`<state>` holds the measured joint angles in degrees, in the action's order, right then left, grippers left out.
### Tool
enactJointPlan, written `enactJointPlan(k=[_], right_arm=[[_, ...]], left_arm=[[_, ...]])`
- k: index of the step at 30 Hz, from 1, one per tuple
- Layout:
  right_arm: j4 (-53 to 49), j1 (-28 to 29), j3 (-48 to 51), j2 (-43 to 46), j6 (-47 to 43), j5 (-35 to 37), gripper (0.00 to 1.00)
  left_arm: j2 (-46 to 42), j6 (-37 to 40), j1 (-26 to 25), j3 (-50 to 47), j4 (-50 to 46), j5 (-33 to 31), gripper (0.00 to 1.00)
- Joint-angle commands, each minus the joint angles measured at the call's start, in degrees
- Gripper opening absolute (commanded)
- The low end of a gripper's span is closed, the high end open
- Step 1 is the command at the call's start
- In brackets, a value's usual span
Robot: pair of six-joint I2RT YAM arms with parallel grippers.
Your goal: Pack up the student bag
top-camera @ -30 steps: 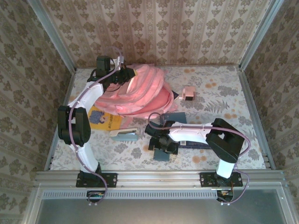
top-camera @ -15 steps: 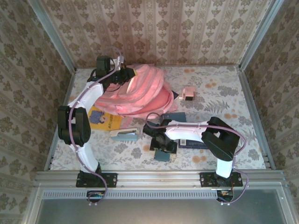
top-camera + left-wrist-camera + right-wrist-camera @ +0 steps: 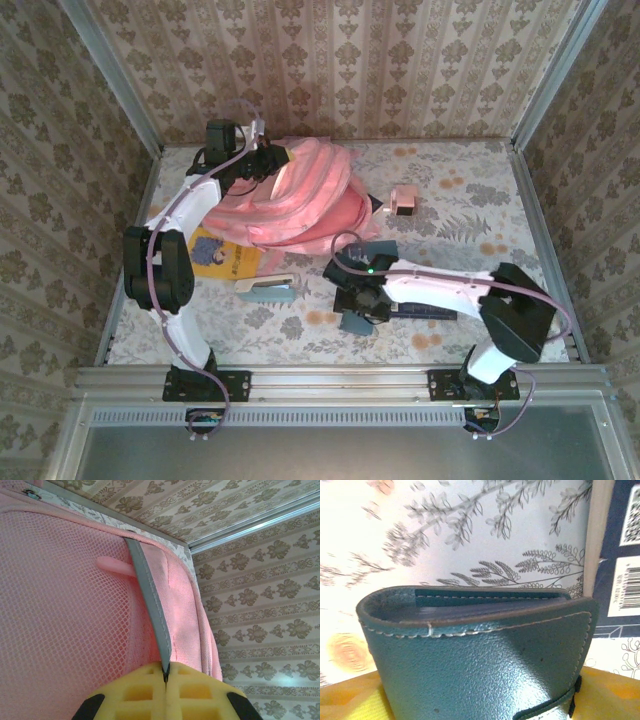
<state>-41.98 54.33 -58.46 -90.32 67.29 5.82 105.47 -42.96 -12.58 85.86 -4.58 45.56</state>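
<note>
— Pink fabric first: we see the student bag (image 3: 305, 195) lying on the table (image 3: 480, 225), toward its far left, much bigger than anything around it. Where do we have the left gripper (image 3: 262, 165)?

— At the bag's far left edge. From the left wrist we see its yellow pads (image 3: 135, 692) clenched together, with a grey strap (image 3: 150, 605) of the bag nipped between them. The pink mesh (image 3: 65, 610) of the bag rises just beyond.

— And the right gripper (image 3: 357, 306)?

— Near the middle of the table, in front of the bag and apart from it. From the right wrist we see a teal leather case (image 3: 480, 655) with pale stitching sitting between the yellow fingers (image 3: 350, 702). They touch it on both sides, so we read it as grasped.

— What lies beside the case?

— A dark blue book (image 3: 620, 545) with barcode labels, just to its right, flat on the flowered cloth.

— Anything else we can name?

— A yellow book (image 3: 225, 255) lies against the bag's near left side; we cannot tell whether it is tucked under the fabric. A small teal and white item (image 3: 268, 288) lies in front of that book. A little pink object (image 3: 404, 200) sits on the cloth to the right of the bag, close to it but apart.
</note>
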Motion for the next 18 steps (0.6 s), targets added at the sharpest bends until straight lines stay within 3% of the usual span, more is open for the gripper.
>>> enactJointPlan(k=[1,9,18], right_arm=[[1.9,-1.7,2.3,3.9,-0.2,2.1,0.8],[3.2,-7.6,7.6,15.3,-2.2,4.6,0.81],[6.4,-18.0,11.9,31.5,-9.3,2.8,0.78]], left_arm=[[-2.4,-1.0,0.8,0.1,3.5,1.9,0.0],[-3.1,-4.5,0.5,0.5,6.6,4.4,0.0],[-2.9,5.9,-3.0,11.7,-5.9,8.9,0.0]])
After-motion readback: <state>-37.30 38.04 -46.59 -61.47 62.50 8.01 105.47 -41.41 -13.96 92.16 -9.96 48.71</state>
